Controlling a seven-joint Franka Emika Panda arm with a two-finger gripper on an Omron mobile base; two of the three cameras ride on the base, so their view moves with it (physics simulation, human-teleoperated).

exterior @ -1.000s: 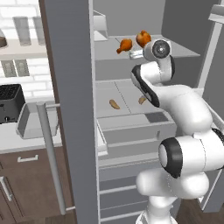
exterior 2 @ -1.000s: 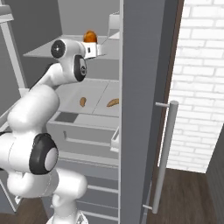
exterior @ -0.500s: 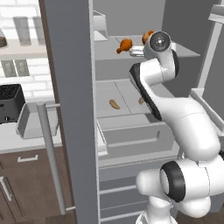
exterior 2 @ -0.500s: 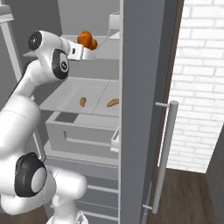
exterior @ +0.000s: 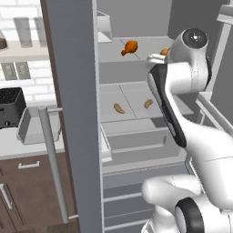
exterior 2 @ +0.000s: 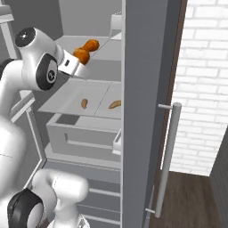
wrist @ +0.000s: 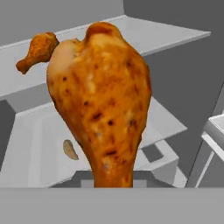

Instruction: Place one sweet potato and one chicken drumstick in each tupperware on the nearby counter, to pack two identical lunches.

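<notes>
My gripper (exterior 2: 76, 62) is shut on a chicken drumstick (wrist: 103, 100), held in the air in front of the open fridge's upper shelf. In the left base view the held drumstick (exterior: 164, 51) peeks out beside my arm. A second drumstick (exterior: 129, 47) lies on that upper shelf, up and to the left in the hand view (wrist: 38, 50). Two sweet potatoes (exterior: 119, 108) (exterior: 148, 103) lie on the shelf below. A light-grey tupperware (exterior: 38, 126) stands on the counter (exterior: 13, 146), left of the fridge.
The open fridge door (exterior: 75, 109) with its long bar handle (exterior: 52, 168) stands between the shelves and the counter. A black toaster (exterior: 10, 107) sits left of the tupperware. A pulled-out drawer (exterior 2: 84, 133) juts below the shelves. A brick wall (exterior 2: 205, 89) is on the right.
The arm has swung up and back. The held drumstick has come away from the upper shelf, toward me and a little lower. The other drumstick and sweet potatoes lie as before.
</notes>
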